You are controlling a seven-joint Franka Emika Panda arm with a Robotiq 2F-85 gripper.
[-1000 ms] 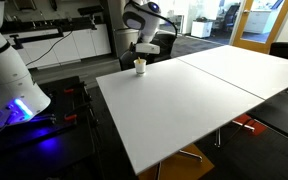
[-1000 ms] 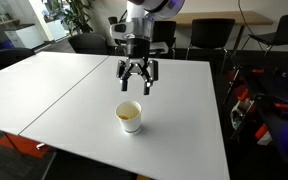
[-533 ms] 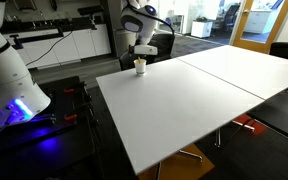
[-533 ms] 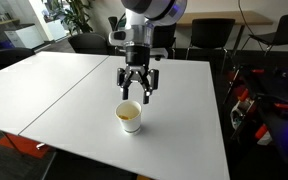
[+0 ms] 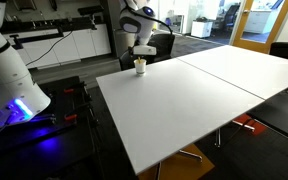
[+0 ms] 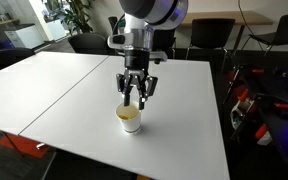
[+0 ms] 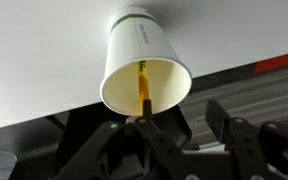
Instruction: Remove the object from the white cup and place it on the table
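The white cup (image 5: 140,67) stands upright near a corner of the white table (image 5: 184,105); it also shows in an exterior view (image 6: 130,118). In the wrist view the cup (image 7: 134,55) holds the thin yellowish stick (image 7: 142,88), which leans inside it. My gripper (image 6: 136,97) hangs open just above the cup's rim, fingers pointing down, and holds nothing. In the wrist view one finger is at the cup's mouth and the other off to its right, with one fingertip close to the stick's top end. The gripper also shows in an exterior view (image 5: 141,56).
A seam (image 5: 206,77) joins the table to a second white top (image 5: 254,62). Black chairs (image 6: 212,38) stand beyond the far edge. A white machine with blue light (image 5: 14,100) stands on a black bench beside the table. The table edge (image 6: 134,158) lies close to the cup.
My gripper has come down a little to just over the cup's rim, still open. The cup and stick have not moved.
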